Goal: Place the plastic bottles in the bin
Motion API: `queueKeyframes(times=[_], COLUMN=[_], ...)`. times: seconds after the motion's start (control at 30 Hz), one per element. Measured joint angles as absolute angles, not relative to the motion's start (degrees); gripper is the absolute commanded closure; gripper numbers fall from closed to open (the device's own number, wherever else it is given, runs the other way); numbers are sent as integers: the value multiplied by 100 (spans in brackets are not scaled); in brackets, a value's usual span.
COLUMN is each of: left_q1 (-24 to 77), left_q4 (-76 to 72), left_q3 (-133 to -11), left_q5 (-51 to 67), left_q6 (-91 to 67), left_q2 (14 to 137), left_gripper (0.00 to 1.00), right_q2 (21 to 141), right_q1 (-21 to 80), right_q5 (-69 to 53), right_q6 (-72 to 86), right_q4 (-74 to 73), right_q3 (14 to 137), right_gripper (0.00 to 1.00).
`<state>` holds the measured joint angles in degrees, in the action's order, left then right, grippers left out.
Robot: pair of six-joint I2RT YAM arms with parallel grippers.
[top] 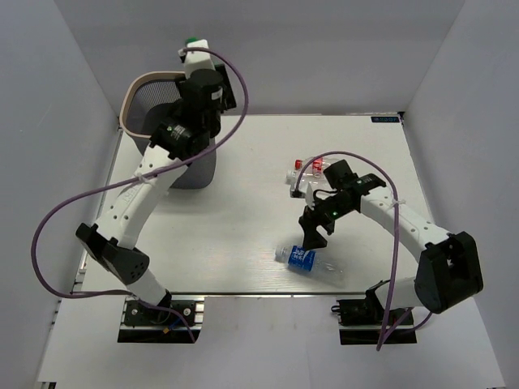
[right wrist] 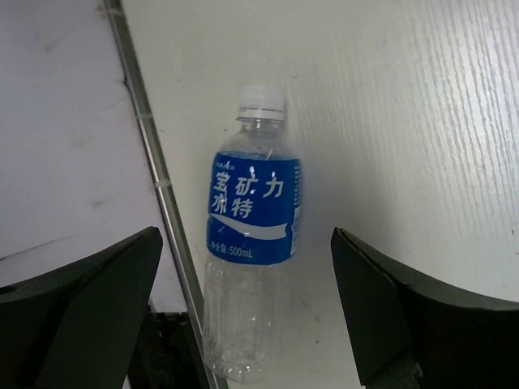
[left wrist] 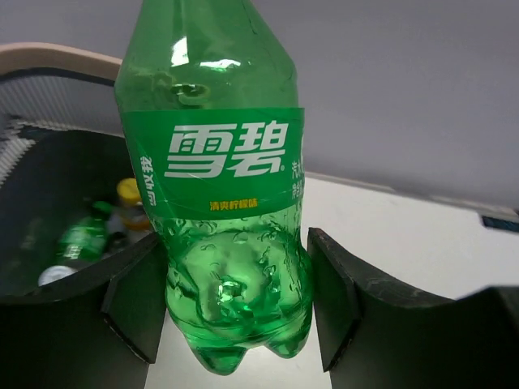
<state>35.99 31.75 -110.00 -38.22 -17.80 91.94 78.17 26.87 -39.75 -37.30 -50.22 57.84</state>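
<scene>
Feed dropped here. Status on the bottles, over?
Left gripper shut on green bottle at bin. Right gripper open above blue-label bottle. No obstruction seen.

Green bottle, left wrist view: green label, big white characters 雪碧 dead centre. Just under them, 6 o'clock, small yellow line 清爽柠檬味. More white characters wrap off label edges at 9 and 3 o'clock, cut off, not readable.

Blue-labelled bottle, right wrist view: white characters in two rows, 宝矿力 over 水特. Label's 7 o'clock corner: tiny 500mL.

Top view: red-labelled bottle, print too small to read. Small blue sticker far out at 1 o'clock, lettering unreadable.
</scene>
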Motion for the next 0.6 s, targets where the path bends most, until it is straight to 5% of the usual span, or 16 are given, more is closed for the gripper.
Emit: queueKeyframes(times=[0.2, 0.3, 0.43, 0.6], left_q1=[2735, 2335, 1887, 1632], left_q4=[3494, 3699, 4053, 4093], left_q3=[-11594, -11762, -11756, -11421], left_q5=[-4167, -4219, -4152, -3920], left_q6=[-1828, -1916, -2034, -2108], left_q2=[9684, 9885, 10029, 10016], left_gripper=[56, 43, 9, 1], right_q2=[7881, 7994, 8158, 8420], right_q1=[2950, 3035, 3133, 3321], right_q5=[-3286, -2978, -2692, -2458], right_q6=[-3142, -2941, -2746, -2628], right_q4=[-4602, -4486, -4445, -4445], right_q3=[5607, 5603, 5599, 5599], right_gripper=[10, 10, 10, 10])
